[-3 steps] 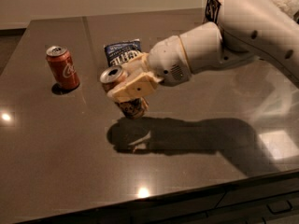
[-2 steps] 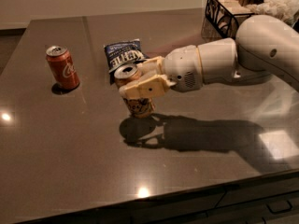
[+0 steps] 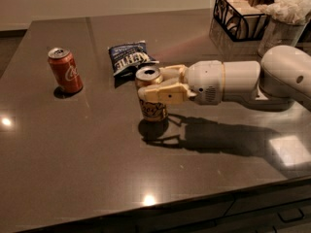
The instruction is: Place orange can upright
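Note:
The orange can (image 3: 151,110) stands upright near the middle of the dark table (image 3: 97,159), its silver top facing up and its mottled brown-orange side partly hidden. My gripper (image 3: 156,87) reaches in from the right. Its cream fingers (image 3: 163,95) wrap around the can's upper half, shut on it. The can's base looks to be on or just above the tabletop.
A red cola can (image 3: 65,70) stands upright at the left. A dark blue chip bag (image 3: 129,57) lies just behind the orange can. A black wire basket (image 3: 242,14) and a clear cup of napkins (image 3: 285,18) stand at the back right.
The gripper has turned the orange can from tilted to upright and lowered it toward the table, moving a little to the right. The arm now lies lower and more level.

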